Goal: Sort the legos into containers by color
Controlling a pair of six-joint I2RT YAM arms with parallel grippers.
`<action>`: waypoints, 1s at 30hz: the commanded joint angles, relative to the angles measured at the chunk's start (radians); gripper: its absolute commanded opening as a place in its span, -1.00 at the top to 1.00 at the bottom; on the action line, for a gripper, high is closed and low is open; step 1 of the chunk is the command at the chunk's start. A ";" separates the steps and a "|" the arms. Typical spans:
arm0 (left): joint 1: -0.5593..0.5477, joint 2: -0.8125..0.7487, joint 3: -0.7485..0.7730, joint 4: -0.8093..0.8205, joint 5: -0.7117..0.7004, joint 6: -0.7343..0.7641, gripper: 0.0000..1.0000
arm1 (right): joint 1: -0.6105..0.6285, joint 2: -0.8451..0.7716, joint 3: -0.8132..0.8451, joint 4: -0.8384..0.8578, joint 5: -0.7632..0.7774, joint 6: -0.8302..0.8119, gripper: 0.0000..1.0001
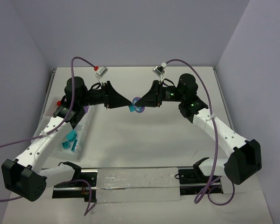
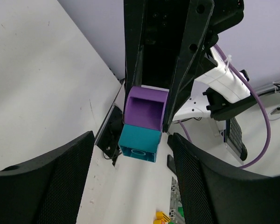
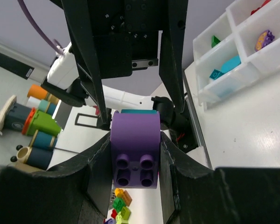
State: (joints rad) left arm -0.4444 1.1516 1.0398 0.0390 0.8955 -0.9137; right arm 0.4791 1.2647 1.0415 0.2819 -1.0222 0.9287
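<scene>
A purple brick [image 3: 135,149] with a cyan brick [image 2: 139,143] stuck to it hangs in the air at mid-table, between the two arms. My right gripper [image 3: 135,142] is shut on the purple brick, with one finger on each side. My left gripper [image 2: 130,156] faces it, open. Its fingers [image 2: 70,168] flank the cyan brick with a gap on both sides. In the top view the pair [image 1: 134,106] sits between the left gripper [image 1: 123,101] and the right gripper [image 1: 147,100]. The clear divided tray [image 3: 203,93] holds cyan bricks [image 3: 226,67], a green brick [image 3: 215,41] and a purple brick [image 3: 264,39] in separate compartments.
The tray [image 1: 84,128] lies at the left, partly under the left arm, with cyan bricks [image 1: 70,139] in it. A clear strip on a black rail [image 1: 135,183] runs along the near edge. Beyond the table are loose bricks [image 3: 121,205] and coloured cups [image 3: 37,126].
</scene>
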 commanded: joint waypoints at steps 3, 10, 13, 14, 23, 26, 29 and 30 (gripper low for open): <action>-0.023 -0.011 -0.010 0.105 0.045 -0.016 -0.33 | 0.031 0.022 0.045 0.074 -0.026 0.018 1.00; -0.025 -0.023 -0.027 0.151 0.057 -0.040 0.14 | 0.032 0.031 0.048 0.076 -0.020 0.019 1.00; -0.025 -0.029 -0.029 0.158 0.067 -0.041 0.09 | 0.033 0.033 0.048 0.075 -0.016 0.018 1.00; -0.025 -0.031 -0.030 0.160 0.070 -0.041 0.03 | 0.033 0.034 0.048 0.077 -0.015 0.018 1.00; -0.025 -0.041 -0.043 0.174 0.083 -0.054 -0.22 | 0.033 0.039 0.045 0.092 -0.006 0.028 1.00; -0.025 -0.041 -0.045 0.176 0.084 -0.054 -0.08 | 0.032 0.038 0.046 0.087 -0.005 0.025 1.00; -0.025 -0.038 -0.049 0.175 0.094 -0.053 -0.24 | 0.032 0.036 0.046 0.083 -0.001 0.022 1.00; -0.025 -0.038 -0.049 0.174 0.094 -0.050 -0.25 | 0.032 0.036 0.045 0.083 -0.001 0.022 1.00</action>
State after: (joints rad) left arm -0.4633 1.1393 0.9928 0.1453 0.9523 -0.9648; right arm 0.5064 1.3025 1.0473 0.3231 -1.0327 0.9589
